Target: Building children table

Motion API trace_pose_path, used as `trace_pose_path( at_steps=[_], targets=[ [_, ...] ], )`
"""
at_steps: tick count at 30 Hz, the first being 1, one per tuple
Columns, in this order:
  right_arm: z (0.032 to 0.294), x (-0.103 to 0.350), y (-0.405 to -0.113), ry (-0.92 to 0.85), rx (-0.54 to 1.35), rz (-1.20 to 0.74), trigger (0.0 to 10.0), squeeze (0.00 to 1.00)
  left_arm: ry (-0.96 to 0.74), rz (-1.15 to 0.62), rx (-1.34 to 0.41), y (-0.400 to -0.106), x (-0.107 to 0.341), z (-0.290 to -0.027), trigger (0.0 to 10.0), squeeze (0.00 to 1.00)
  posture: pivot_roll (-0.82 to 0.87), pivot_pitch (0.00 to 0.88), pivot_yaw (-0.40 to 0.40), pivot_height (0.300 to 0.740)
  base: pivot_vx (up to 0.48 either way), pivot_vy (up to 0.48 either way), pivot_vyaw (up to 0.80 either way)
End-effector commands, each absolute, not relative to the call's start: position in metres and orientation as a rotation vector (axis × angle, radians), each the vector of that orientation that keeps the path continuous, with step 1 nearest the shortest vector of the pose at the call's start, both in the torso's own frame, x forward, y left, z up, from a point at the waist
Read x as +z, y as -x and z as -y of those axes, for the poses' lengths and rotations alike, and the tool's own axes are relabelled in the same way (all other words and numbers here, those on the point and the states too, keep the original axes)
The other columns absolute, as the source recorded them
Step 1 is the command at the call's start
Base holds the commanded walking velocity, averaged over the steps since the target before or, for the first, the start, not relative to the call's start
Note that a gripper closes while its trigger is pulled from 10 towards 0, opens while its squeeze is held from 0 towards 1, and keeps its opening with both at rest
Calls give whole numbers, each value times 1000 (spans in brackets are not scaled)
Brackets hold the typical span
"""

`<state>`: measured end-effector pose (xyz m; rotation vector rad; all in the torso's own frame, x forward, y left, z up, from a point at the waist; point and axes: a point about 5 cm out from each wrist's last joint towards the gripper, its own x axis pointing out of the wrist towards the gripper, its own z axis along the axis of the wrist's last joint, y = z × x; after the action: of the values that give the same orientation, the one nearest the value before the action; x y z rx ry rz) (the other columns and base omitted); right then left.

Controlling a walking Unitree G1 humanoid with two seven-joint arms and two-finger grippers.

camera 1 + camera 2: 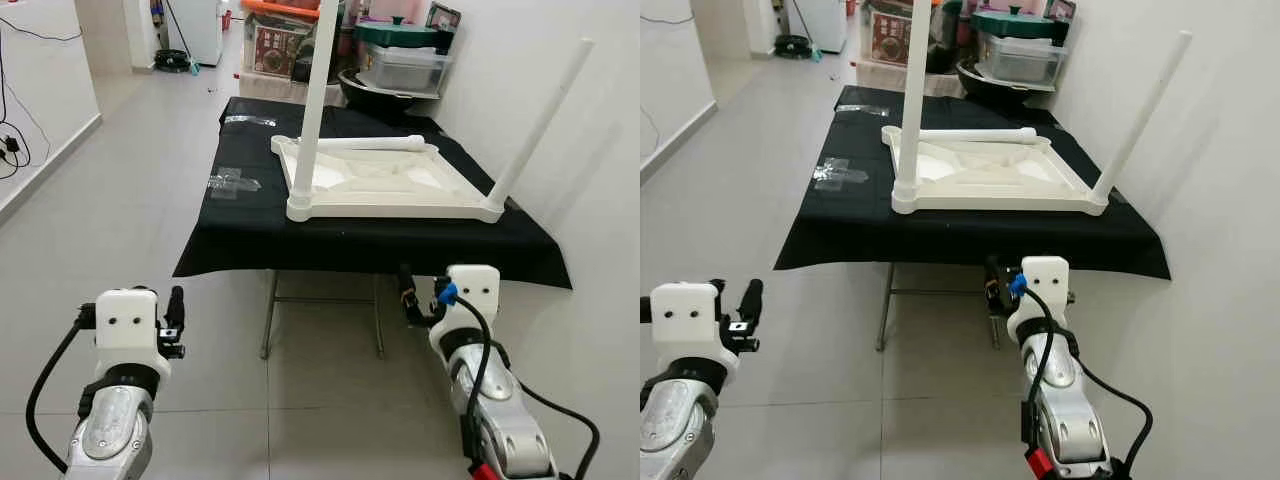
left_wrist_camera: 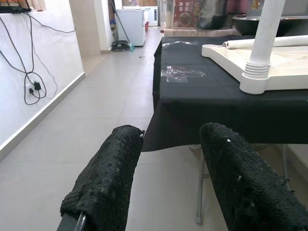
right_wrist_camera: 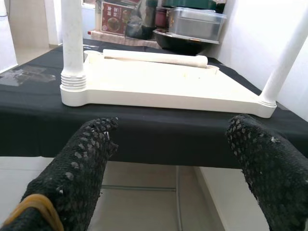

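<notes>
On the black-draped table (image 1: 250,235), an upturned tabletop (image 1: 375,185) awaits its loose leg (image 1: 365,144); both empty, wide-open grippers (image 3: 168,159) should approach level.

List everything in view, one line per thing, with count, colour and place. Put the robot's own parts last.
White plastic children's table top: 1, white, upside down on the black cloth.
Fitted white table legs: 2, white, standing up from the top's two near corners.
Loose white table leg: 1, white, lying along the top's far edge.
Black cloth: 1, black, draped over a folding table.
Clear tape patches: 2, clear, on the cloth's left side.
Lidded storage containers: several, grey and green, stacked behind the table.
White appliance: 1, white, far left background.
Left gripper: 1, black fingers, open, low before the table.
Right gripper: 1, black fingers, open, below the cloth's near edge.
</notes>
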<state>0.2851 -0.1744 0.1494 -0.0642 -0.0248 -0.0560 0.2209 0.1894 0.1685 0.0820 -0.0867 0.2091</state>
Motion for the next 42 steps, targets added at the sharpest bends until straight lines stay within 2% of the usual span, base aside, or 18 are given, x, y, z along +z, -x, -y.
trace_pose_path(
  at_steps=[1,10,42],
  targets=[
    [181,151,-287,47,-84,31,10000,0,-99,83,214,-223,169,-190,10000,0,117,0,-139,740,0,0,0],
    [179,150,-293,44,-82,31,10000,0,-96,75,205,-225,169,-187,10000,0,117,0,-140,740,0,0,0],
    [171,148,-299,23,-55,18,10000,0,-77,49,154,-229,167,-181,10000,0,119,9,-141,740,285,0,0]
  ],
)
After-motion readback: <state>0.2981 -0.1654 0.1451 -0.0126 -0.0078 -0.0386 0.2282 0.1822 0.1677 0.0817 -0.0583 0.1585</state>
